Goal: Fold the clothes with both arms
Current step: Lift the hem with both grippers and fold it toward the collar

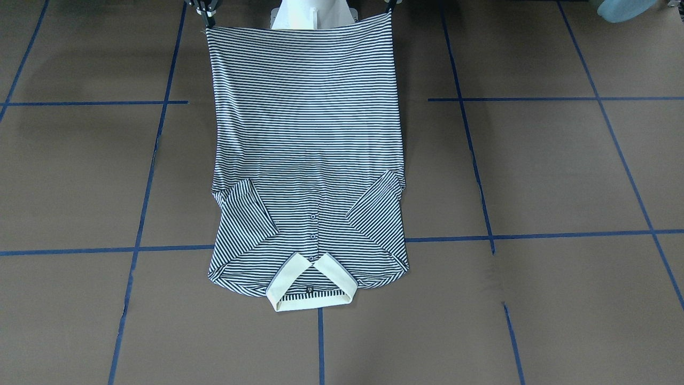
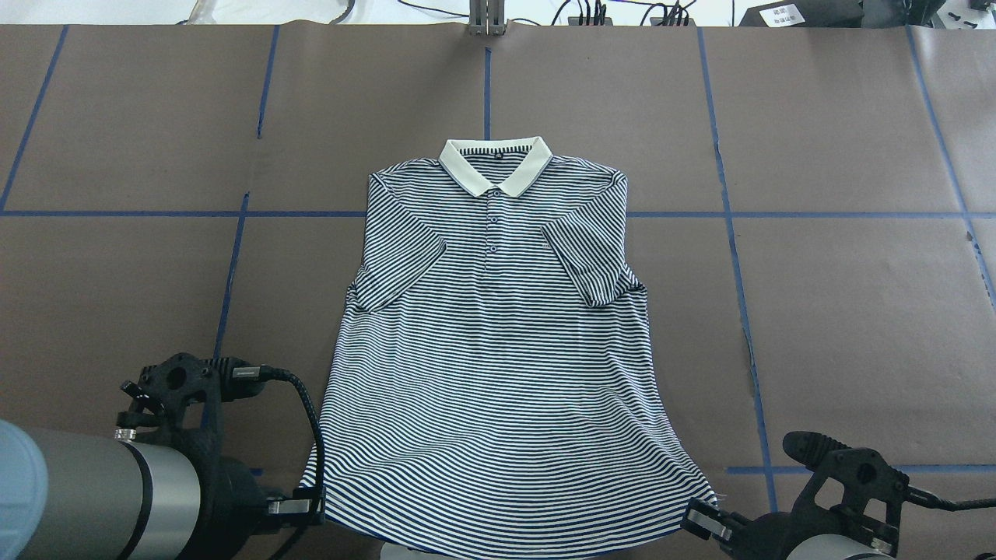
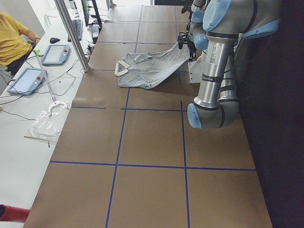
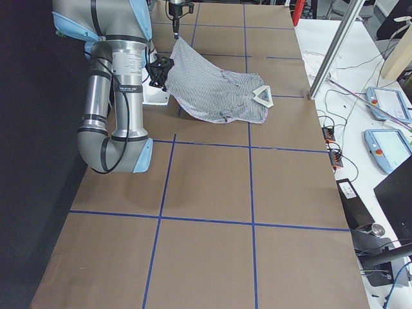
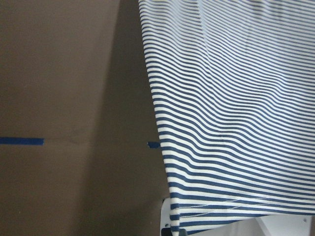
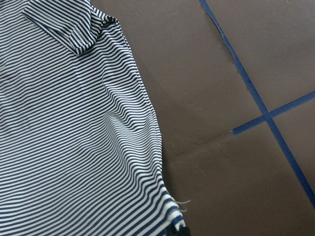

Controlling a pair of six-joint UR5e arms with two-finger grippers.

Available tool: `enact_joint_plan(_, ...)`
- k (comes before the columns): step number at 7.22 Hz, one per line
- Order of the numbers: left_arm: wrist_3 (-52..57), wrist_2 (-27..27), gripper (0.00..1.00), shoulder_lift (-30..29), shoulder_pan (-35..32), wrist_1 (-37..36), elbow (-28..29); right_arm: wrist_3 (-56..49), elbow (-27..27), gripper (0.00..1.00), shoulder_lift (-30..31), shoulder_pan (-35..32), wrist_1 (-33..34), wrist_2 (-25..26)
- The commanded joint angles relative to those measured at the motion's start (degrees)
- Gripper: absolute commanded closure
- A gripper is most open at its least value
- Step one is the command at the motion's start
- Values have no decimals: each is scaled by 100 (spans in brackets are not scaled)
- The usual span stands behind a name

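The striped polo shirt lies face up, its cream collar on the far side of the table from me. Both short sleeves are folded in over the chest. My left gripper is shut on the hem's left corner and my right gripper is shut on the hem's right corner. The side views show the hem raised off the table while the collar end rests on it. In the front-facing view the hem edge stretches taut between the left gripper and the right gripper.
Brown paper with blue tape lines covers the table. My white pedestal stands behind the hem. A metal pole, tablets, a plastic bag and a seated person are along the far edge.
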State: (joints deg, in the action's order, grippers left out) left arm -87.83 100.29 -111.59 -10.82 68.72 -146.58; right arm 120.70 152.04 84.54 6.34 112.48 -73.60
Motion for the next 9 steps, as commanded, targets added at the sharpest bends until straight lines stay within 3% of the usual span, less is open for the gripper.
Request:
enact_joint_plan(1, 568, -9, 100, -213, -122, -140, 59, -108, 72, 100, -156, -333, 239, -136)
enact_joint_plan(3, 1640, 69, 100, -598, -1224, -122, 750, -1062, -882, 100, -1285, -1796, 248, -748)
enact_joint_plan(4, 2072, 218, 100, -801, -1734, -88, 1172, -1475, -1357, 100, -1569, -2560, 187, -1274)
enact_joint_plan(6, 2532, 237, 100, -996, -2474, 611, 2277, -2312, -2350, 100, -2046, -3662, -31, -1674)
enact_joint_plan(9, 3050, 219, 100, -1460, -3126, 2272, 4438, -2840, -4219, 100, -2238, -4464, -1907, -1886)
